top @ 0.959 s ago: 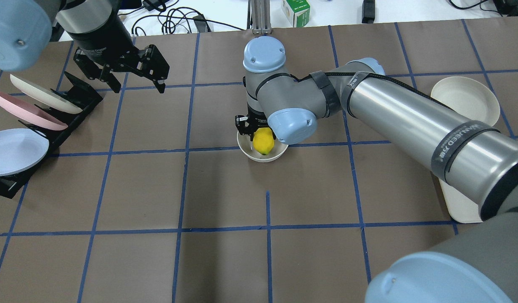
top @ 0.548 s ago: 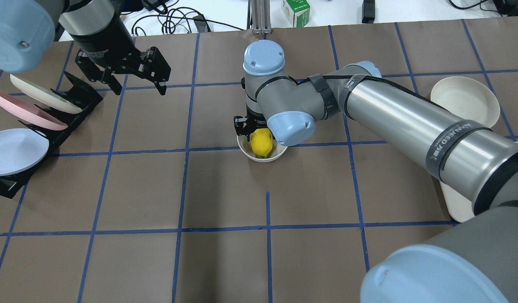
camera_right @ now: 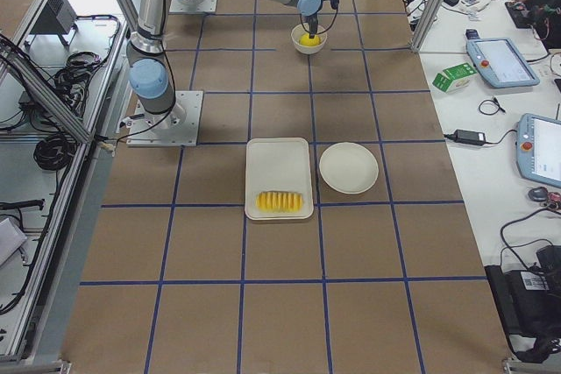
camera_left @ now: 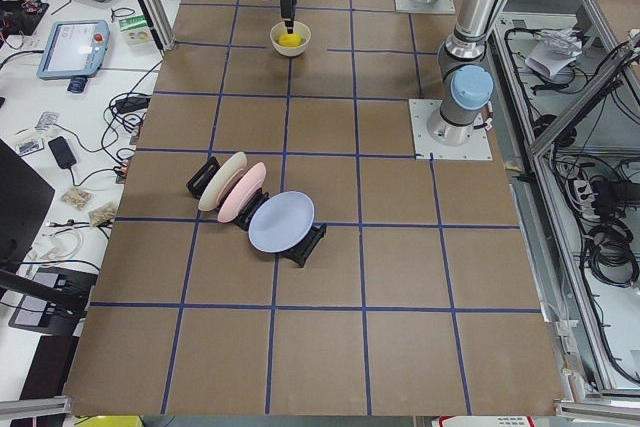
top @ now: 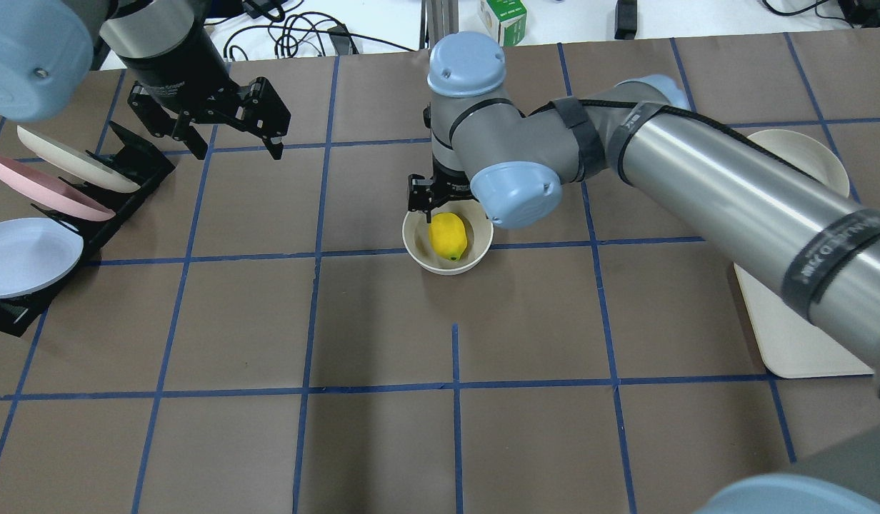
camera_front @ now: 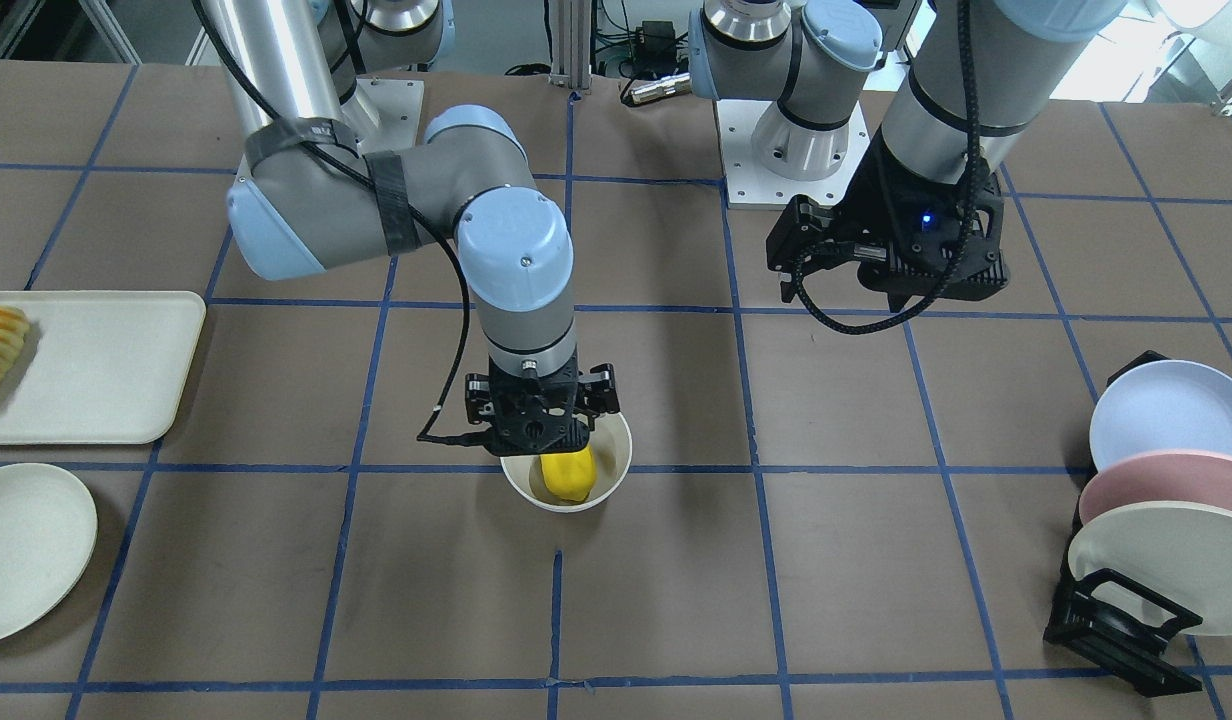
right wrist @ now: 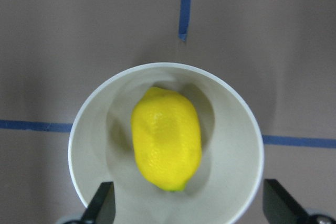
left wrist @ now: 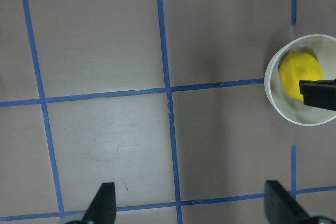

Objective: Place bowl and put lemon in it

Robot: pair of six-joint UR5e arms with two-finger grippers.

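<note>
Overhead exterior, from the left: rack [top: 129,165] of plates; near it the left gripper [top: 236,143], above the table, fingers wide apart, holding nothing. Centre: bowl [top: 416,243] upright on the table, lemon [top: 448,236] lying inside. Above the bowl, right gripper [camera_front: 541,435], fingers spread, clear of the lemon.

Front on, I can't see one end of the lemon [camera_front: 566,480]: the right gripper [camera_front: 542,432] covers it. Overhead, that arm hides part of the plate [top: 818,157] on the right; my right wrist view crops the bowl's [right wrist: 231,145] rim.
</note>
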